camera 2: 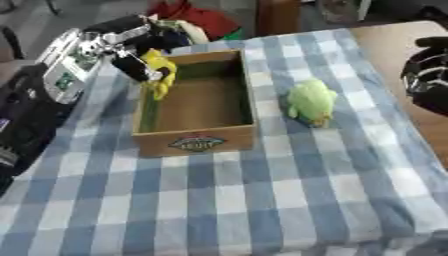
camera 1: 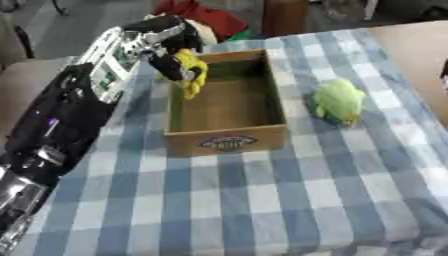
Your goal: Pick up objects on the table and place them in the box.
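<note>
Checkered cloth (camera 1: 262,200) covers tabletop. Left robot hand (camera 1: 168,62) grasping yellow toy (camera 1: 192,72) over box (camera 1: 227,142) left wall. Green toy (camera 1: 338,101) lies just right of box. Right robot hand (camera 2: 429,75) at right edge, fingers unclear.

A home-like room: a blue checked tablecloth (camera 1: 262,200) on a wooden table (camera 1: 411,50).
</note>
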Controlling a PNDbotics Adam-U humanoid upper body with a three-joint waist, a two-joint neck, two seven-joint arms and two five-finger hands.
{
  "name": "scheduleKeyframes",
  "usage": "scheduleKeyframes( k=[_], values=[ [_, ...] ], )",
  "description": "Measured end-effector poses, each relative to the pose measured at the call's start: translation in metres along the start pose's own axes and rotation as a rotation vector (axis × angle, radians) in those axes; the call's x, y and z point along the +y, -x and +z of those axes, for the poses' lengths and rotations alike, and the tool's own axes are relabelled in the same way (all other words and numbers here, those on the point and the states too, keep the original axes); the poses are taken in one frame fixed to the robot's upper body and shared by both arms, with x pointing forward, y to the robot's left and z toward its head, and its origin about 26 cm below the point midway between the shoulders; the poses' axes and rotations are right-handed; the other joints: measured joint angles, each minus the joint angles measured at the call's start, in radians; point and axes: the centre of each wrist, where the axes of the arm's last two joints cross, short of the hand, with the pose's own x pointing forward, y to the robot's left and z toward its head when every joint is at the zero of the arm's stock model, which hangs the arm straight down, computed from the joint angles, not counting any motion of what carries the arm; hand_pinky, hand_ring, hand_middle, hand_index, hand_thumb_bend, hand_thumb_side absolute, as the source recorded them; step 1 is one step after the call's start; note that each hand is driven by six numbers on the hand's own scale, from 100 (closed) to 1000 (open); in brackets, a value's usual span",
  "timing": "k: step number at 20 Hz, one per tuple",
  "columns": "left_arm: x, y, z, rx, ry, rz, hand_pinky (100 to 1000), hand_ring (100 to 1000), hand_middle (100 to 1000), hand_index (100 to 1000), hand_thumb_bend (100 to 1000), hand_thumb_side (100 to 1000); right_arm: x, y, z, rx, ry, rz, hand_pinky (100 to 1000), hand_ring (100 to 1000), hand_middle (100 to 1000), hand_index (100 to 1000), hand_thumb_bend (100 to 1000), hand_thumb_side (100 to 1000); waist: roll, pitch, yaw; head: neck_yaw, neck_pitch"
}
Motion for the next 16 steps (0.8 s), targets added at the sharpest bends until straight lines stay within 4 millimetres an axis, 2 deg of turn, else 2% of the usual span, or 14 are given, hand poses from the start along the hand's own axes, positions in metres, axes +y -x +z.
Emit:
scheduleKeyframes(
  k=[4,7,8,11,12,14,16],
  values=[
    [-0.017,-0.018,-0.016,-0.041,0.029,-0.012,620,520,535,705,313,100,0.008,0.000,-0.002,-0.002,-0.041,-0.006,568,630,597,787,100,100,0.000,0.000,-0.015,0.009,0.000],
    [-0.029,-0.021,-0.022,-0.053,0.064,-0.024,733,708,711,773,453,100,0.011,0.001,-0.002,0.001,-0.057,-0.004,567,628,595,786,100,100,0.002,0.000,-0.016,0.010,0.000],
    [-0.032,-0.021,-0.023,-0.056,0.072,-0.026,745,728,730,782,478,109,0.012,0.001,-0.002,0.001,-0.060,-0.002,567,628,594,786,100,100,0.002,0.000,-0.016,0.009,0.000],
    [-0.039,-0.017,-0.023,-0.053,0.073,-0.023,803,811,812,832,641,313,0.012,0.001,-0.002,0.001,-0.061,-0.001,566,628,593,786,100,100,0.002,0.000,-0.013,0.005,0.000],
    [-0.041,-0.016,-0.023,-0.051,0.064,-0.018,810,821,825,839,666,350,0.012,0.002,-0.001,0.001,-0.061,-0.001,566,628,593,786,100,100,0.002,0.000,-0.012,0.004,0.000],
    [-0.044,-0.013,-0.021,-0.049,0.032,0.005,816,825,831,846,685,397,0.011,0.002,-0.001,0.001,-0.060,-0.001,567,628,593,786,100,100,0.002,0.000,-0.006,0.002,0.000],
    [-0.047,-0.010,-0.019,-0.050,-0.008,0.040,799,785,796,829,668,388,0.011,0.002,-0.001,0.000,-0.054,0.000,567,629,593,787,100,100,0.002,0.000,0.000,-0.003,0.000]
  ],
)
